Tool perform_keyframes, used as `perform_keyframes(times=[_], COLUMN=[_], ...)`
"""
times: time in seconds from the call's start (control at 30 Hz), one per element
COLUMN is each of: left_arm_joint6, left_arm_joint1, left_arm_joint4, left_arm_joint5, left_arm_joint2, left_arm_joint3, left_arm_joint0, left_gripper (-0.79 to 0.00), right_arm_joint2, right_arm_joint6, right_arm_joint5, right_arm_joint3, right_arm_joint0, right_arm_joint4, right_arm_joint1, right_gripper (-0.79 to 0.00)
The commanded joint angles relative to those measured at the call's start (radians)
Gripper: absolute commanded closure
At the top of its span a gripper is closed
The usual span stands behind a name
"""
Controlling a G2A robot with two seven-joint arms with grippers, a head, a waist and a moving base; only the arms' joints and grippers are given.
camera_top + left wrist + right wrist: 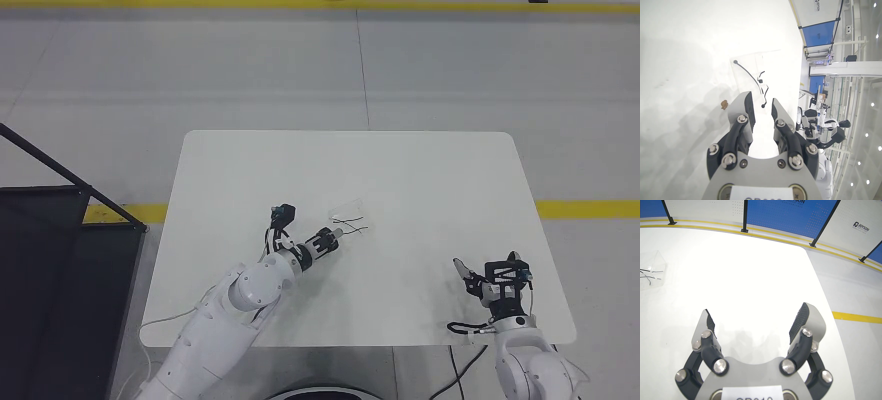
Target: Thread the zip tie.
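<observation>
Top view: smooth white table (420, 170) with rounded corners. Near its middle, a small clear box (352, 212), thin-walled and rectangular, with thin black zip ties (350, 223) lying loose inside. Left gripper (340, 236) just beside the box at about 7 o'clock of it, pointing toward 2 o'clock. Right gripper (488, 266) well apart from the box, near the table's 4 o'clock corner, pointing toward 12 o'clock. Left wrist view: left gripper (762, 97) partly open, with a narrow gap between two grey metal fingers lined with black ribbed pads (750, 108); grips nothing. Just past the fingertips, the glassy clear box (745, 56) and the zip ties (748, 73): one long and gently curved with a small square head at its far end, shorter bent ones beside it, one of them seen through the gap between the fingertips. Cannot tell whether the fingertips touch the box wall. Small brown speck (724, 104) on the table beside one finger. Right wrist view: right gripper (756, 308) spread wide and empty over bare table, with curved grey fingers and rough black pads (798, 321). Clear box (657, 256) and zip ties (651, 271) far off.
</observation>
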Motion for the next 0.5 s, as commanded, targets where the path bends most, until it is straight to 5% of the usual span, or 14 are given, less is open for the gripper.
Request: perform_keyframes(times=[0.0,0.47], left_arm_joint6=[0.002,0.007], left_arm_joint1=[-0.001,-0.007], left_arm_joint4=[0.000,-0.001], left_arm_joint5=[-0.002,-0.015], left_arm_joint2=[-0.001,-0.005], left_arm_joint3=[0.002,0.011], left_arm_joint0=[0.000,0.000], left_gripper=[-0.265,-0.222], right_arm_joint2=[0.000,0.000], right_arm_joint6=[0.000,0.000], right_arm_joint5=[0.000,0.000], right_arm_joint3=[0.000,0.000], right_arm_joint0=[0.000,0.000], right_arm_joint4=[0.000,0.000], right_arm_joint1=[0.000,0.000], right_gripper=[-0.785,-0.785])
